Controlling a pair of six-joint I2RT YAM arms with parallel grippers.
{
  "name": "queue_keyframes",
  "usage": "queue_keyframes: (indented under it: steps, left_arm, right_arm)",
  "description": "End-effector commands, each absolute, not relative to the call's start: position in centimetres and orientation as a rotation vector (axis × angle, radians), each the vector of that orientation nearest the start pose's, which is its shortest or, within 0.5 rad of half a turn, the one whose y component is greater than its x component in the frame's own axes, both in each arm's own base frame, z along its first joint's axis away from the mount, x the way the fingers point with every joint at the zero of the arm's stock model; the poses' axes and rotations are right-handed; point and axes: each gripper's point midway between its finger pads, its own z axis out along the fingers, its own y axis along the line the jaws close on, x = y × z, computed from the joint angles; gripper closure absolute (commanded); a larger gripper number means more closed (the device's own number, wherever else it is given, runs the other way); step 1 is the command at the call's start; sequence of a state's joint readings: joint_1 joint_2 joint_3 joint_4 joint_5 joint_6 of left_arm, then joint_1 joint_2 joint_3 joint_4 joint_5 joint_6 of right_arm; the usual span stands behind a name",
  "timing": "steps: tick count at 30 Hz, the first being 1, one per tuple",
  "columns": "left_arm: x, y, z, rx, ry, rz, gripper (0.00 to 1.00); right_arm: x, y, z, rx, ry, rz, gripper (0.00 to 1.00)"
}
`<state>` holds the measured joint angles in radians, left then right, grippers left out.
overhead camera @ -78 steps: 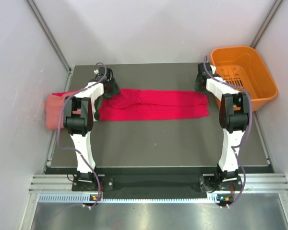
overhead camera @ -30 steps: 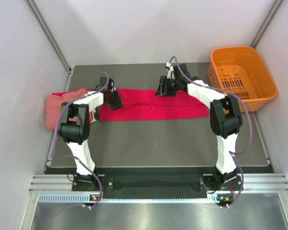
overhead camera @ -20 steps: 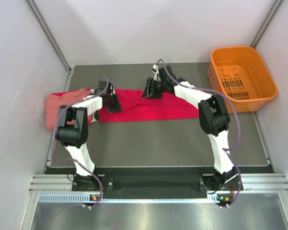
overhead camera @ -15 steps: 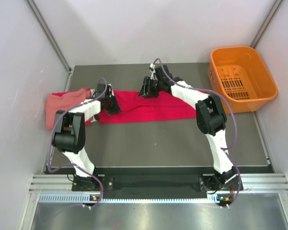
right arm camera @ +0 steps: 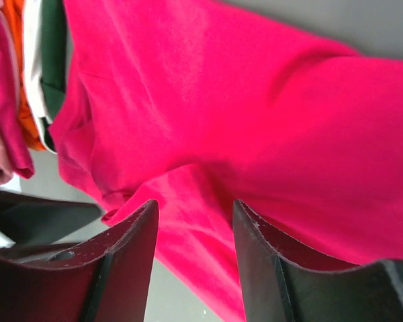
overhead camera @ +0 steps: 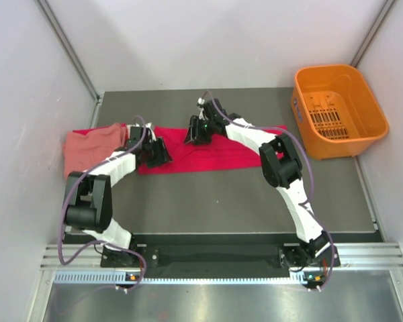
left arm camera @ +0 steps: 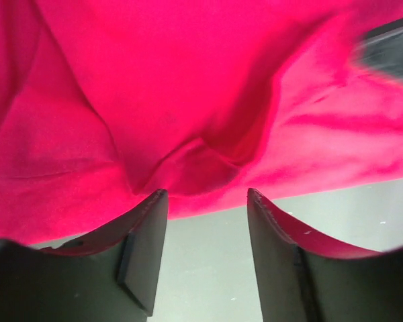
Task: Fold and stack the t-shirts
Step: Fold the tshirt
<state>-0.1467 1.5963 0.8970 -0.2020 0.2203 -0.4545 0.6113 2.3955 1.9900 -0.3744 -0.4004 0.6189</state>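
The crimson red t-shirt (overhead camera: 215,151) lies as a long band across the back of the table. My left gripper (overhead camera: 160,153) is low at its left end. In the left wrist view that gripper (left arm camera: 207,194) is open, with bare grey table between its fingers and the red cloth (left arm camera: 188,100) just past the tips. My right gripper (overhead camera: 191,134) is at the shirt's far edge near the middle. Seen from the right wrist, it (right arm camera: 195,204) is open over a fold of red cloth (right arm camera: 208,100). The salmon pink t-shirt (overhead camera: 87,146) lies at the left edge. Dark green (right arm camera: 54,47) and pale (right arm camera: 32,40) cloth show beside it.
An orange plastic basket (overhead camera: 322,70) stands at the back right corner, on the table. Grey walls close in on the left and right. Bare grey table (overhead camera: 221,201) stretches between the red shirt and the arm bases.
My right gripper has travelled left along the red shirt's far edge, from near its right end to its middle. The left arm's elbow has swung down; its gripper stays at the shirt's left end.
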Motion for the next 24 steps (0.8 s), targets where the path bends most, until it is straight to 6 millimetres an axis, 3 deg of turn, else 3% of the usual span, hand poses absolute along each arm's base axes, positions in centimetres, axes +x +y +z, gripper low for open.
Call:
queue_keyframes:
  steps: [1,8,10,11,12,15,19,20,24]
  left_arm:
    - [38.7,-10.8,9.5,-0.288,2.34,-0.535,0.44]
    - [42.8,-9.8,10.2,-0.404,2.361,-0.532,0.44]
    - [44.3,-9.7,9.5,-0.423,2.382,-0.521,0.44]
    - [44.8,-9.5,9.2,-0.431,2.389,-0.517,0.45]
    - [45.9,-9.5,8.8,-0.44,2.399,-0.518,0.46]
    - [47.4,-9.9,7.1,-0.434,2.439,-0.526,0.46]
    - [48.0,-9.8,4.5,-0.453,2.537,-0.488,0.49]
    - [47.8,-9.5,4.1,-0.462,2.556,-0.467,0.49]
    - [48.0,-9.0,3.1,-0.475,2.57,-0.439,0.49]
  right_arm:
    - [43.6,44.2,7.7,-0.23,2.498,1.063,0.51]
    - [41.9,44.9,6.8,-0.297,2.496,1.123,0.6]
    - [41.6,44.5,7.6,-0.298,2.475,1.125,0.68]
    - [41.0,44.0,6.6,-0.296,2.498,1.113,0.71]
    - [41.0,44.0,7.8,-0.304,2.462,1.124,0.75]
    - [40.4,43.2,7.7,-0.318,2.461,1.105,0.76]
    - [39.5,42.9,7.9,-0.348,2.455,1.114,0.78]
    - [38.9,42.4,7.2,-0.351,2.471,1.11,0.78]
    - [37.5,41.5,7.9,-0.375,2.452,1.116,0.77]
